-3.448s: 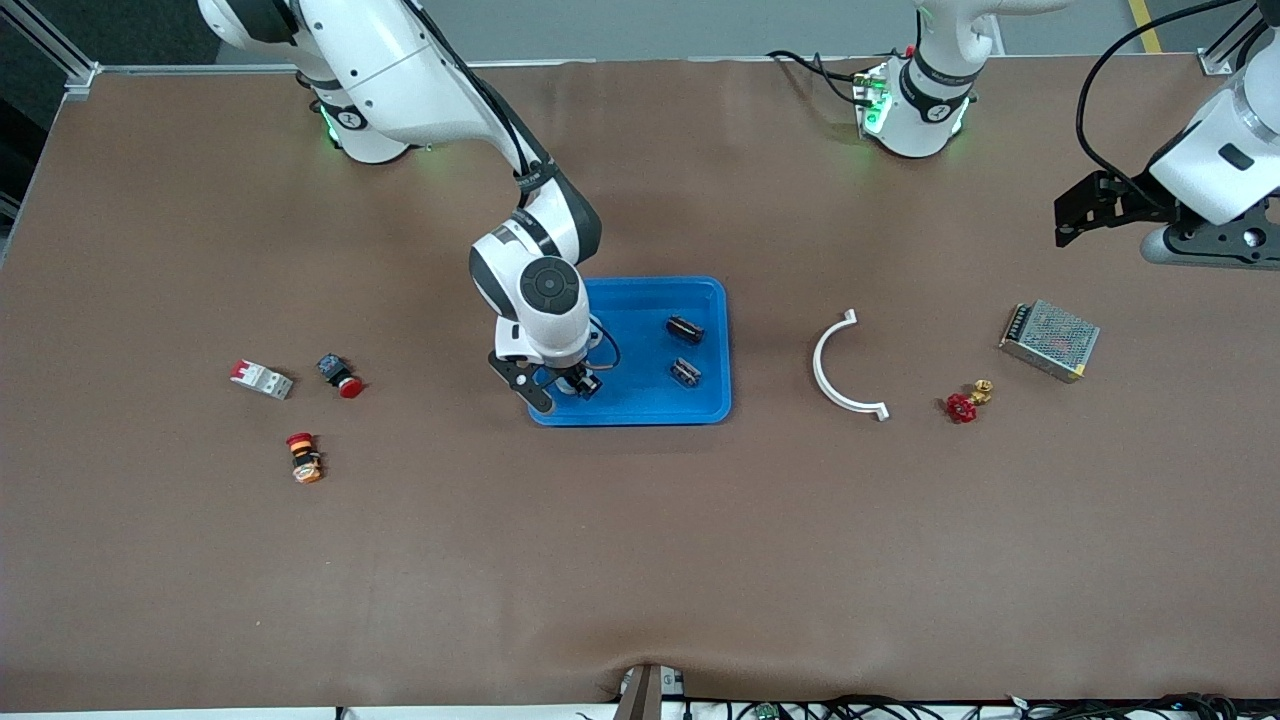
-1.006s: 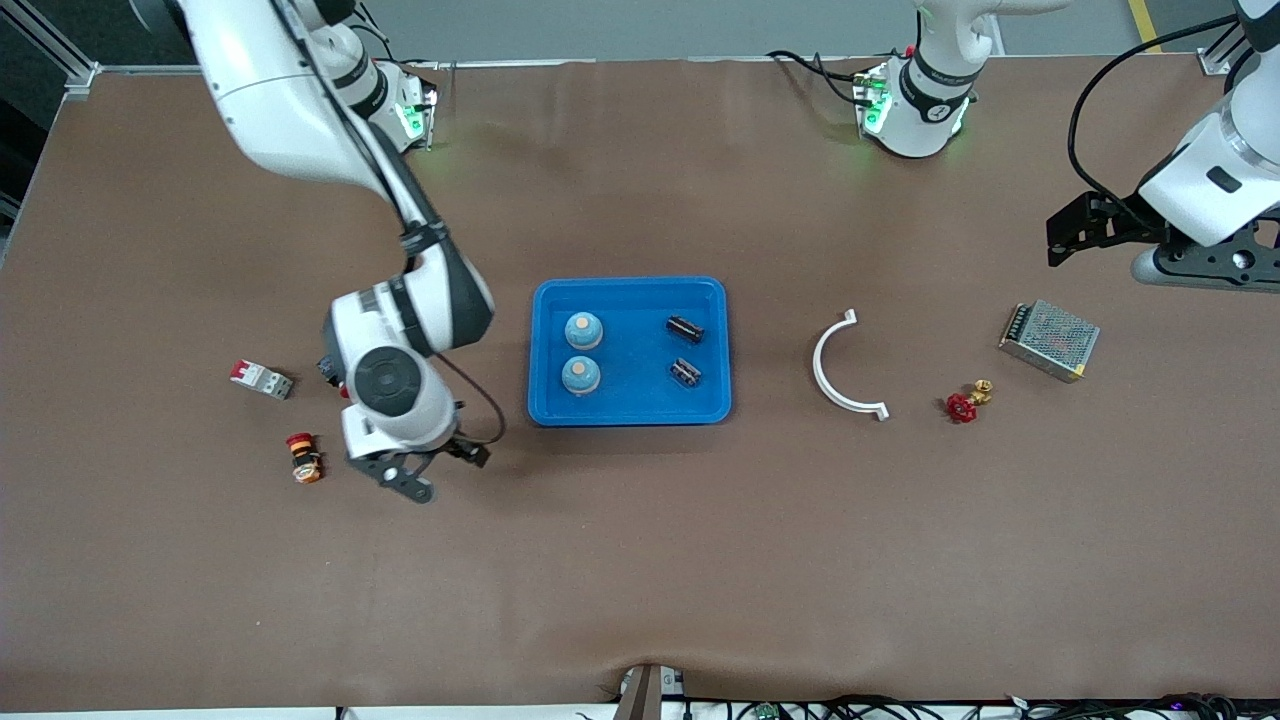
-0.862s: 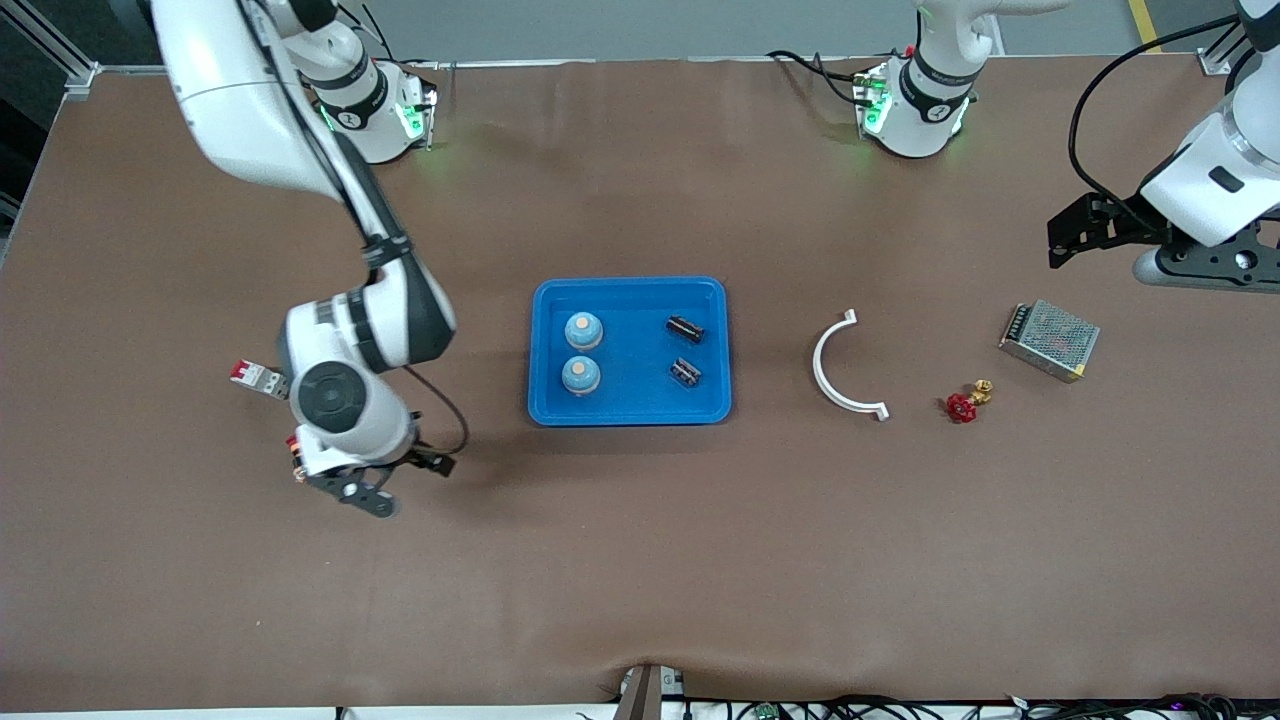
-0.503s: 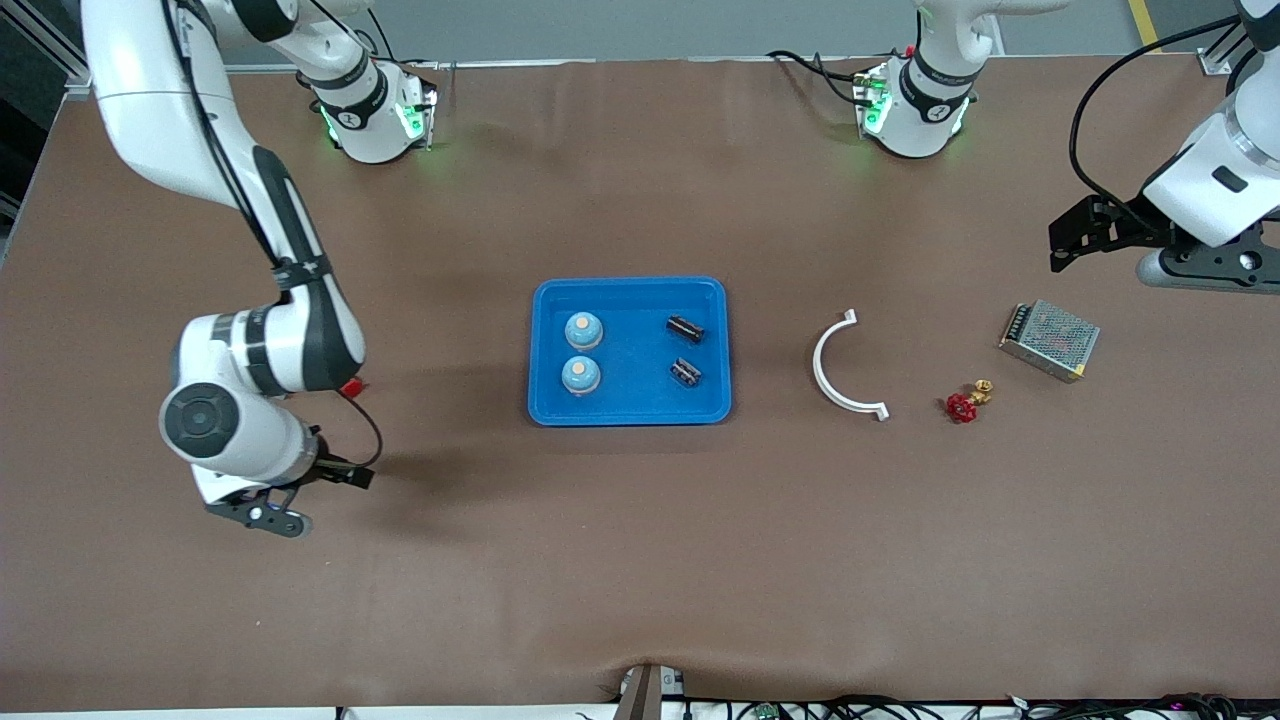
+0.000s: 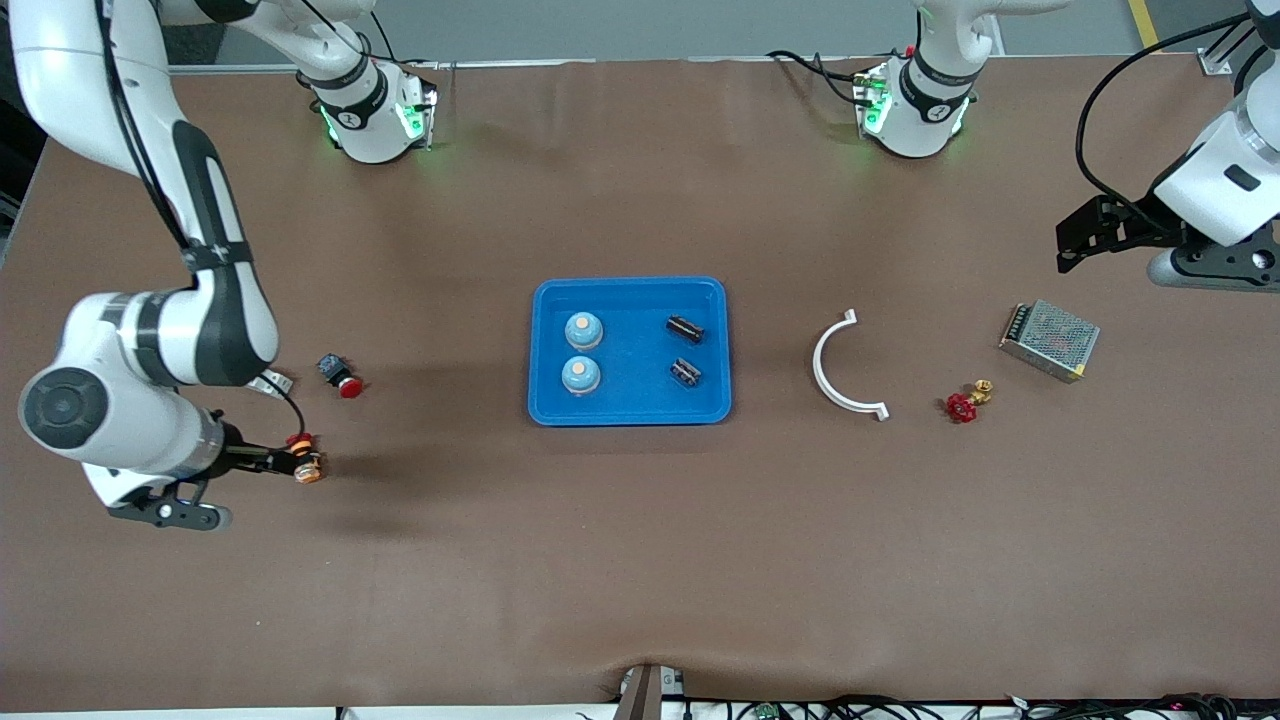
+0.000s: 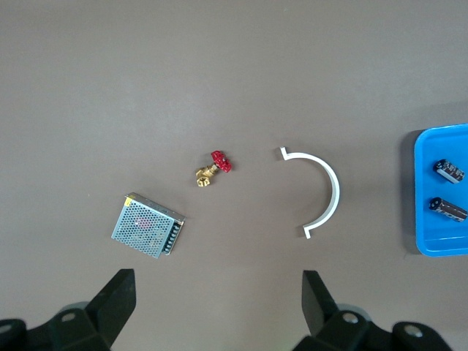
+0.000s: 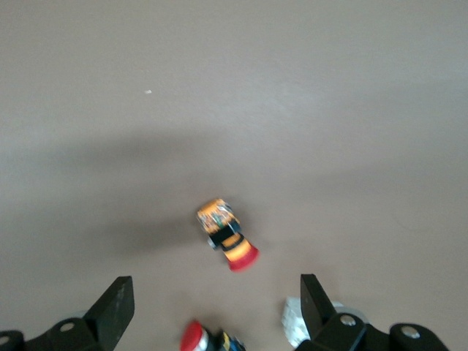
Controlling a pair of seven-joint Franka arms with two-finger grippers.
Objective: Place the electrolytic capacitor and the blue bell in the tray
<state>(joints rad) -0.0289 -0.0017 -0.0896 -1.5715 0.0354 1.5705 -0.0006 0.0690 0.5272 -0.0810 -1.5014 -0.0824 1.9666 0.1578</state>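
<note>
The bright-blue tray (image 5: 632, 400) lies mid-table. In it stand two blue bells (image 5: 584, 330) (image 5: 580, 374) and lie two black electrolytic capacitors (image 5: 685, 328) (image 5: 685, 372). My right gripper (image 5: 165, 512) (image 7: 216, 296) is open and empty, up over the table at the right arm's end, by an orange and red push button (image 5: 303, 460) (image 7: 227, 243). My left gripper (image 5: 1200, 268) (image 6: 219, 292) is open and empty, waiting high over the left arm's end of the table. Its view shows the tray's edge (image 6: 424, 248) and both capacitors (image 6: 449, 170) (image 6: 447, 208).
A red-capped switch (image 5: 340, 378) (image 7: 208, 340) and a white breaker (image 5: 270, 381) (image 7: 300, 322), partly under my right arm, lie near the push button. A white arc piece (image 5: 840, 365) (image 6: 325, 191), a red valve (image 5: 965, 402) (image 6: 214, 167) and a metal mesh box (image 5: 1050, 340) (image 6: 148, 225) lie toward the left arm's end.
My right gripper left the tray, where a second blue bell now stands, and swung out to the right arm's end of the table. My left arm has barely moved.
</note>
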